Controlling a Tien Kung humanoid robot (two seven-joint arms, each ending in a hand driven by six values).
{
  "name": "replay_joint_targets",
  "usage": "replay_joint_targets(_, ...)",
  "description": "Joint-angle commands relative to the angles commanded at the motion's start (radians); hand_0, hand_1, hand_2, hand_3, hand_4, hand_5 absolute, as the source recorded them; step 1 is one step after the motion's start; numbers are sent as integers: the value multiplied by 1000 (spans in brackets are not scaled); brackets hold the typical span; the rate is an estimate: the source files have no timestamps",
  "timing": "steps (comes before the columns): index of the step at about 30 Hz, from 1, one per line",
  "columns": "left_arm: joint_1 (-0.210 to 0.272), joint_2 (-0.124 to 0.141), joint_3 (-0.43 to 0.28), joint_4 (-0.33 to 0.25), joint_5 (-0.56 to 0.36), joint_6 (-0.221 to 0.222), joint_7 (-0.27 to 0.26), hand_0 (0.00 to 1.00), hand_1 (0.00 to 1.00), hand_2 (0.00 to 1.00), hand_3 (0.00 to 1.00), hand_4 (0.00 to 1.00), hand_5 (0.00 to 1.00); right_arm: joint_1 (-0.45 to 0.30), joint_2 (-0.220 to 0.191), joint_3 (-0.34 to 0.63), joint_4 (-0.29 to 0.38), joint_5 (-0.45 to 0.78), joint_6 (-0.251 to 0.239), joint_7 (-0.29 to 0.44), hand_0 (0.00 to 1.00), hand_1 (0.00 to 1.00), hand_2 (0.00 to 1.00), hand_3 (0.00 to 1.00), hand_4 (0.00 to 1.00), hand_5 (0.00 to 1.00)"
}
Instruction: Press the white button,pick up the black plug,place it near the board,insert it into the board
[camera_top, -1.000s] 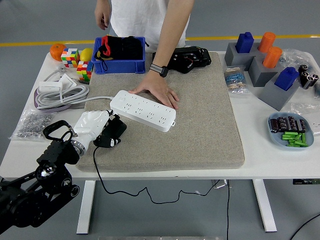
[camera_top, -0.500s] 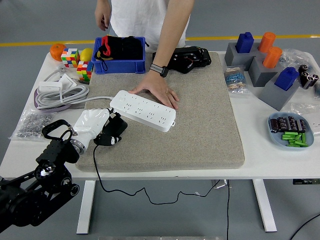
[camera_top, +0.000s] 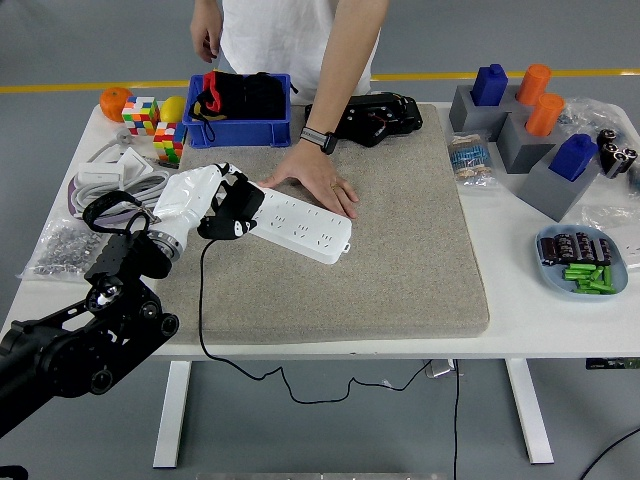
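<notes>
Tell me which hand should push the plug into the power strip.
Left. The left hand already holds the black plug at the near end of the power strip; the right arm is out of view.

The left hand (camera_top: 205, 203) covers the power strip's (camera_top: 296, 222) nine-o'clock end, and its fingers hide most of the black plug (camera_top: 231, 227). The person's hand (camera_top: 317, 181) hides part of the strip's twelve-o'clock edge. The person is cut off below the chest by the top edge. The blue bin's (camera_top: 240, 131) contents are too tangled to identify.
</notes>
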Motion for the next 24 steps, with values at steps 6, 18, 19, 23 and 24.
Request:
replay_joint_targets(6,-56,-43,26,96,25,-25,42,214,273,289,568,467,2,0,-1,-1,-2,1,0,0,698,632,646,581,701,366)
replay_joint_targets(18,-72,-67,63,162,45,-54,86,208,267,286,566,479,2,0,1,-1,-2,2,0,0,696,631,645,581,696,355)
replay_joint_targets(19,-72,-67,64,161,46,-54,87,208,267,286,566,479,2,0,2,0,-3,2,0,-1,696,631,645,581,696,355)
replay_joint_targets(23,-73,-70,67,156,49,-56,95,207,265,284,567,479,2,1,1,1,-2,2,0,0,696,630,644,580,692,347)
replay_joint_targets(24,-73,-71,68,153,49,-57,98,207,265,284,567,479,2,1,1,2,-2,2,0,0,696,630,644,580,692,347)
